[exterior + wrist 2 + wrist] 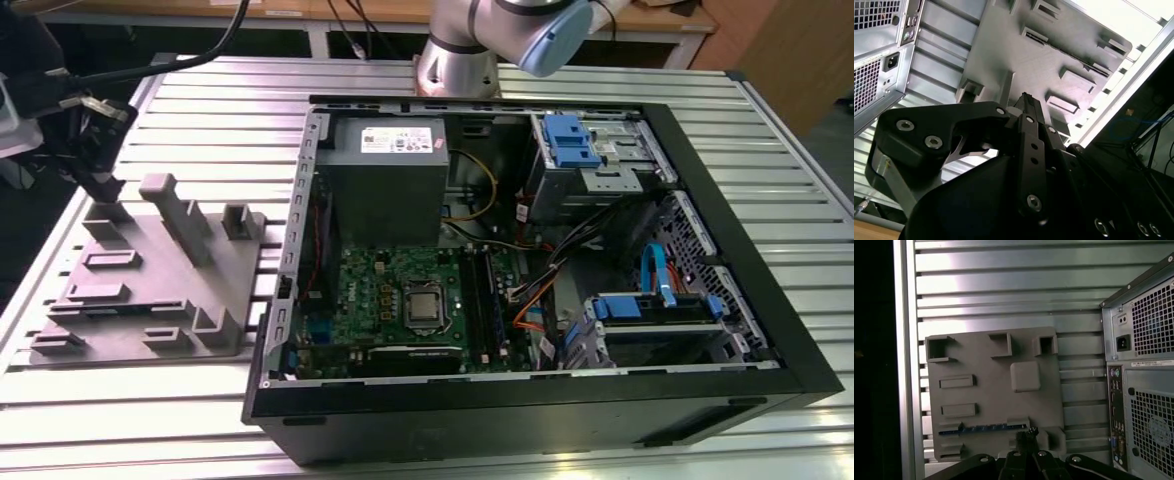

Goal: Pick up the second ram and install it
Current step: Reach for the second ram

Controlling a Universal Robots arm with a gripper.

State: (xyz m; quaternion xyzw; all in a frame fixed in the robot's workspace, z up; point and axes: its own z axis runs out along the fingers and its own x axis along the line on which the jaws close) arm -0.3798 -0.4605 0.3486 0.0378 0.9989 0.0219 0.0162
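Note:
The second ram (979, 429) is a thin dark strip with blue edging, standing on edge in a slot of the grey tray (989, 400). My gripper (1027, 432) hangs right above the tray, its tip well clear of that strip. In the exterior view the gripper (100, 185) hangs well above the tray (227, 290), at that view's left. The second wrist view shows the gripper (1026, 97) pointing at the tray (1019, 55) beside an upright post.
An open computer case (534, 400) lies on the slatted metal table (200, 110) beside the tray, its green motherboard (387, 290) exposed. The case's rear panel (1144, 390) is close to the tray. Upright posts (174, 215) rise from the tray near the gripper.

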